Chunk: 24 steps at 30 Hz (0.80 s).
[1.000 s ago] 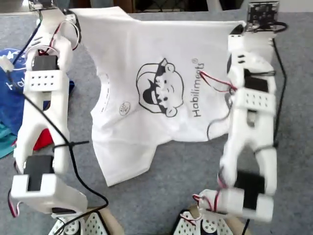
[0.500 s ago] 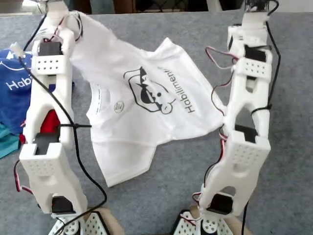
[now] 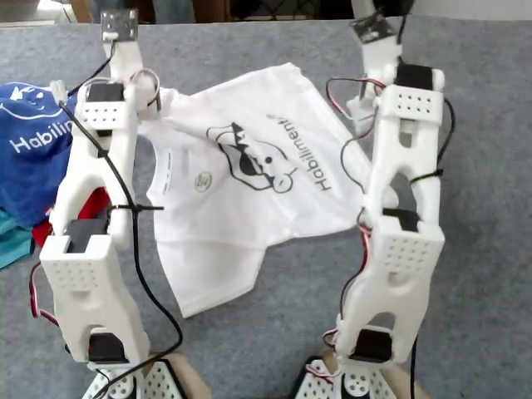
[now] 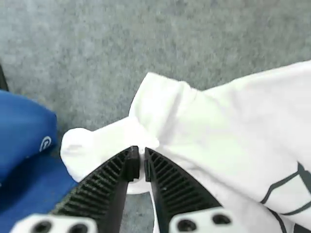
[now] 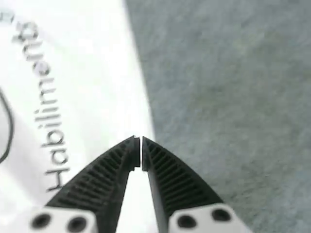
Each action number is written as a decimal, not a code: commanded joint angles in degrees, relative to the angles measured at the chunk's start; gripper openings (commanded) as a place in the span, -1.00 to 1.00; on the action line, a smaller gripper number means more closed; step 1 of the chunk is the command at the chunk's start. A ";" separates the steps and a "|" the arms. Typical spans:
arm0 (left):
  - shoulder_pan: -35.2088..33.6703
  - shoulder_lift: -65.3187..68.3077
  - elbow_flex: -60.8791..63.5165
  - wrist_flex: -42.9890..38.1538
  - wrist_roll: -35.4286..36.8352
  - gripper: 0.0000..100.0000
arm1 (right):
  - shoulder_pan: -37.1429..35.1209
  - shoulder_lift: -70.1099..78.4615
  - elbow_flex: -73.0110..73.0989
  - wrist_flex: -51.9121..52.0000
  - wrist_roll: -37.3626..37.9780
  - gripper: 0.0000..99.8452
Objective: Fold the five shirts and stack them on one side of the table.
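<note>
A white shirt (image 3: 249,208) with a cartoon print lies rumpled in the middle of the grey table (image 3: 482,166). Its far part is gathered up between the two arms. My left gripper (image 4: 138,151) is shut on a bunched fold of the white shirt (image 4: 223,131) at its far left corner, and it shows in the high view as the left gripper (image 3: 148,90). My right gripper (image 5: 141,141) is shut on nothing, just above the edge of the white shirt (image 5: 73,73), beside the printed lettering. From above the right gripper (image 3: 364,104) sits at the shirt's far right edge, mostly hidden under the arm.
A blue shirt (image 3: 33,141) lies heaped at the table's left edge, with red cloth (image 3: 90,206) and teal cloth (image 3: 8,243) beside it. The blue shirt (image 4: 24,141) lies close to the left gripper. Bare grey table runs along the right side and the near middle.
The left gripper has drawn the shirt's far left corner down and in towards the middle, so the flat shirt is now bunched. Both arms have swung back and come down.
</note>
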 commanded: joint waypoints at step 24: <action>0.92 -35.69 33.27 -8.53 0.26 -0.94 | 2.29 -45.49 89.10 -21.54 6.15 -0.97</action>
